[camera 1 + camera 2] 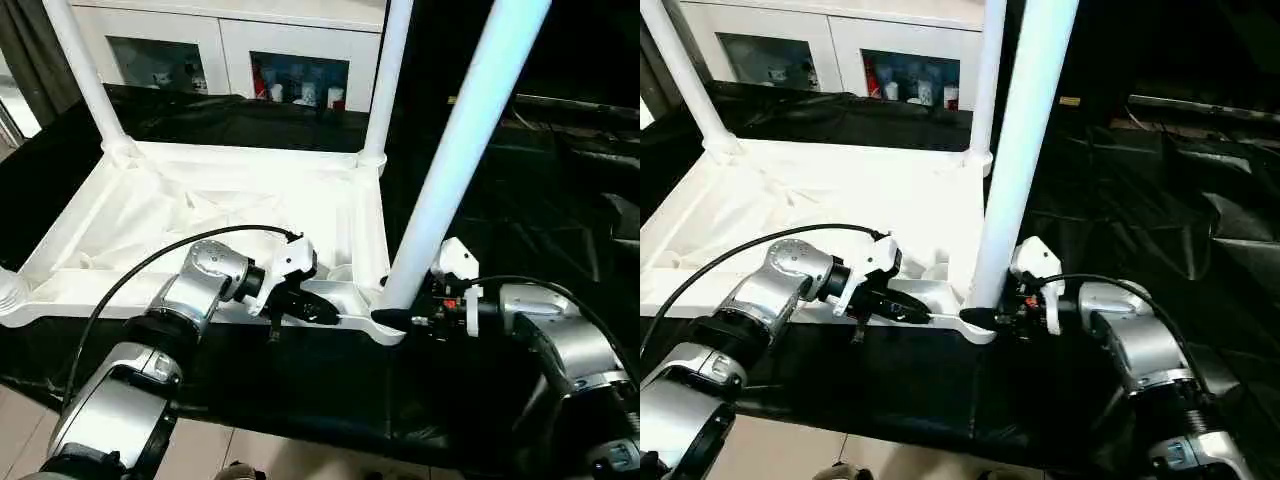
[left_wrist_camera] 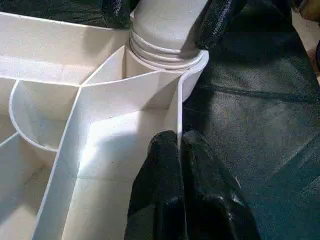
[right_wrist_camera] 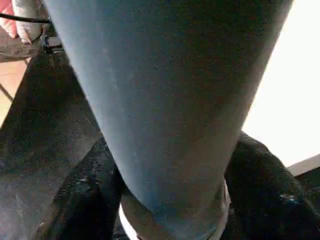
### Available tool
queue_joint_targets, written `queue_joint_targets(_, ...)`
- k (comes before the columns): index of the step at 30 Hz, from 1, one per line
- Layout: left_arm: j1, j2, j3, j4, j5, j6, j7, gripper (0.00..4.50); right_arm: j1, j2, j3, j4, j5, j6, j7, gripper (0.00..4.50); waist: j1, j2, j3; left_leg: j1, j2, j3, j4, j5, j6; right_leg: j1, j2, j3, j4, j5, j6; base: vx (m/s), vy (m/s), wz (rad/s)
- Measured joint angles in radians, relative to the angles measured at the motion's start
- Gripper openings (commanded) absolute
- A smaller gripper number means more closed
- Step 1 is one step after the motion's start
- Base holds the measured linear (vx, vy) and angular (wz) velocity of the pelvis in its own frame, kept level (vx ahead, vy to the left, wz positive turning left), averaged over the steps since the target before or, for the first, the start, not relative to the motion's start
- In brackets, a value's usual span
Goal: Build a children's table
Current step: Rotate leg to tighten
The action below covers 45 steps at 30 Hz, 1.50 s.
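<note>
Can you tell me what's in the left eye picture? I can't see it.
A white table top lies upside down on a black cloth, and the robot's right gripper has its fingers around the bottom of a white leg standing in the near right corner. The left gripper, fingers shut, rests on the near rim; two more legs stand in the far corners.

Your head stereo pair looks forward-down over both forearms, sharing upturned table top (image 1: 230,215). Left wrist camera sits close over rim rib, facing near-right leg (image 2: 167,22); right wrist camera hugs same leg.
</note>
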Motion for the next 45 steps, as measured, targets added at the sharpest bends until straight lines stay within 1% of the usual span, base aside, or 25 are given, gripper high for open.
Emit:
queue_joint_targets(1, 0.0, 0.0, 0.0, 0.0, 0.0, 0.0, 0.0, 0.0, 0.0, 0.0, 0.0, 0.0, 0.002, 0.002, 0.0, 2.55, 0.0, 0.0, 0.0, 0.0, 0.0, 0.0, 0.0, 0.0, 0.0, 0.0, 0.0, 0.0, 0.0, 0.0, 0.0, 0.0, 0.0, 0.0)
queue_joint_targets(3, 0.0, 0.0, 0.0, 0.0, 0.0, 0.0, 0.004, 0.0, 0.004, 0.003, -0.005, -0.008, 0.006, 0.006, -0.002, 2.5, 0.0, 0.0, 0.0, 0.0, 0.0, 0.0, 0.0, 0.0, 0.0, 0.0, 0.0, 0.0, 0.0, 0.0, 0.0, 0.0, 0.0, 0.0)
queue_joint_targets(7, -0.006, -0.028, 0.014, 0.023, 0.004, -0.009, 0.085, 0.0, 0.014, 0.048, -0.042, 0.002, -0.001, 0.003, -0.095, 2.32, -0.002, 0.0, 0.0, 0.001, 0.0, 0.0, 0.001, 0.0, 0.0, 0.001, 0.0, 0.0, 0.001, 0.001, -0.001, 0.0, 0.0, 0.0)
queue_joint_targets(10, -0.027, -0.059, 0.028, 0.061, 0.022, -0.02, 0.197, 0.0, 0.003, 0.107, -0.078, 0.036, -0.027, -0.012, -0.245, 2.24, -0.012, -0.001, 0.0, 0.001, 0.0, 0.0, 0.004, 0.0, 0.0, 0.001, 0.0, 0.001, 0.001, 0.001, -0.001, 0.0, 0.0, 0.0)
queue_joint_targets(11, -0.037, -0.079, 0.032, 0.08, 0.027, -0.02, 0.245, 0.0, 0.0, 0.134, -0.091, 0.047, -0.039, -0.013, -0.311, 2.14, -0.015, -0.002, 0.0, 0.001, 0.0, -0.001, 0.005, 0.0, 0.0, 0.001, 0.0, 0.001, 0.001, 0.0, 0.0, 0.0, 0.0, 0.0)
queue_joint_targets(13, -0.052, -0.11, 0.037, 0.103, 0.039, -0.012, 0.323, 0.0, -0.01, 0.171, -0.114, 0.061, -0.056, -0.011, -0.412, 2.1, -0.021, -0.002, 0.0, 0.001, -0.001, -0.001, 0.007, 0.0, 0.0, 0.002, 0.0, 0.002, 0.0, -0.001, 0.003, 0.0, 0.0, 0.0)
queue_joint_targets(15, -0.075, -0.156, 0.043, 0.133, 0.052, 0.005, 0.426, 0.0, -0.029, 0.234, -0.149, 0.085, -0.08, -0.001, -0.561, 2.08, -0.027, -0.002, 0.0, 0.001, -0.001, -0.001, 0.009, 0.0, 0.0, 0.003, 0.0, 0.002, 0.0, -0.002, 0.003, 0.0, 0.0, 0.0)
queue_joint_targets(17, -0.091, -0.2, 0.049, 0.156, 0.062, 0.021, 0.523, 0.0, -0.051, 0.301, -0.185, 0.106, -0.106, 0.011, -0.72, 2.05, -0.029, -0.002, 0.0, 0.001, -0.001, -0.001, 0.009, 0.0, 0.0, 0.003, -0.001, 0.002, 0.0, -0.002, 0.003, 0.0, 0.0, 0.0)
queue_joint_targets(19, -0.096, -0.226, 0.049, 0.163, 0.066, 0.032, 0.577, 0.0, -0.062, 0.33, -0.196, 0.117, -0.124, 0.01, -0.802, 2.05, -0.029, -0.001, 0.0, 0.002, -0.002, -0.001, 0.009, 0.0, 0.0, 0.003, -0.001, 0.002, -0.001, -0.002, 0.004, 0.0, 0.0, 0.0)
queue_joint_targets(22, -0.102, -0.241, 0.053, 0.174, 0.072, 0.033, 0.599, 0.0, -0.065, 0.343, -0.195, 0.126, -0.155, -0.013, -0.834, 2.05, -0.028, -0.001, 0.0, 0.002, -0.002, -0.001, 0.008, 0.0, 0.0, 0.004, -0.001, 0.002, -0.001, -0.002, 0.004, 0.0, 0.0, 0.0)
queue_joint_targets(25, -0.105, -0.243, 0.055, 0.178, 0.072, 0.032, 0.6, 0.0, -0.064, 0.344, -0.194, 0.132, -0.166, -0.029, -0.836, 2.05, -0.029, -0.001, -0.001, 0.002, -0.002, -0.002, 0.008, 0.0, 0.0, 0.004, -0.001, 0.002, -0.001, -0.002, 0.004, 0.0, 0.0, 0.0)
queue_joint_targets(26, -0.105, -0.243, 0.055, 0.178, 0.072, 0.032, 0.6, 0.0, -0.064, 0.344, -0.194, 0.133, -0.165, -0.031, -0.836, 2.58, -0.029, -0.001, -0.001, 0.002, -0.002, -0.002, 0.008, 0.0, 0.0, 0.004, -0.001, 0.002, -0.002, -0.002, 0.004, 0.0, 0.0, 0.0)
queue_joint_targets(29, -0.105, -0.237, 0.055, 0.178, 0.073, 0.027, 0.59, 0.0, -0.066, 0.344, -0.194, 0.135, -0.156, -0.033, -0.814, 2.91, -0.029, -0.001, -0.001, 0.001, -0.002, -0.002, 0.008, 0.0, 0.0, 0.004, -0.001, 0.002, -0.002, -0.002, 0.004, 0.0, 0.0, 0.0)
queue_joint_targets(30, -0.105, -0.232, 0.055, 0.178, 0.072, 0.026, 0.582, 0.0, -0.068, 0.341, -0.194, 0.135, -0.154, -0.029, -0.798, 2.91, -0.029, -0.001, -0.001, 0.001, -0.002, -0.002, 0.008, 0.0, 0.0, 0.004, -0.001, 0.002, -0.002, -0.002, 0.004, 0.0, 0.0, 0.0)
queue_joint_targets(31, -0.104, -0.227, 0.055, 0.177, 0.071, 0.025, 0.567, 0.0, -0.069, 0.331, -0.194, 0.135, -0.151, -0.026, -0.772, 3.06, -0.029, -0.001, -0.001, 0.001, -0.002, -0.002, 0.008, 0.0, 0.0, 0.004, -0.001, 0.002, -0.002, -0.002, 0.004, 0.0, 0.0, 0.0)
queue_joint_targets(35, -0.087, -0.194, 0.055, 0.149, 0.06, 0.021, 0.495, 0.0, -0.063, 0.252, -0.162, 0.116, -0.124, -0.011, -0.598, 3.06, -0.031, -0.001, -0.001, 0.002, -0.002, -0.002, 0.002, 0.0, 0.0, 0.003, 0.0, 0.001, -0.002, -0.001, 0.003, 0.0, 0.0, 0.0)
queue_joint_targets(38, -0.065, -0.143, 0.049, 0.116, 0.053, 0.007, 0.376, 0.0, -0.032, 0.153, -0.109, 0.064, -0.109, -0.015, -0.413, 3.06, -0.027, 0.0, -0.001, 0.004, -0.001, -0.002, -0.002, 0.0, 0.0, 0.003, 0.001, 0.0, -0.002, 0.001, 0.0, 0.0, 0.0, 0.0)
queue_joint_targets(41, -0.047, -0.098, 0.042, 0.092, 0.038, -0.011, 0.278, 0.0, -0.015, 0.096, -0.083, 0.03, -0.076, -0.009, -0.286, 3.06, -0.027, 0.0, -0.001, 0.003, 0.0, -0.003, -0.003, 0.0, 0.0, 0.002, 0.001, -0.001, -0.001, 0.0, 0.0, 0.0, 0.0, 0.0)
queue_joint_targets(43, -0.04, -0.078, 0.036, 0.081, 0.029, -0.017, 0.226, 0.0, -0.007, 0.071, -0.08, 0.018, -0.062, -0.003, -0.223, 3.06, -0.026, 0.0, -0.001, 0.002, 0.0, -0.002, -0.003, 0.0, 0.0, 0.001, 0.001, -0.001, -0.002, 0.0, 0.0, 0.0, 0.0, 0.0)
queue_joint_targets(45, -0.025, -0.049, 0.033, 0.059, 0.019, -0.021, 0.152, 0.0, 0.003, 0.04, -0.06, -0.004, -0.037, 0.012, -0.142, 3.06, -0.024, 0.0, -0.001, 0.001, 0.0, -0.002, -0.003, 0.0, 0.0, 0.001, 0.001, -0.001, -0.002, 0.0, 0.0, 0.0, 0.0, 0.0)
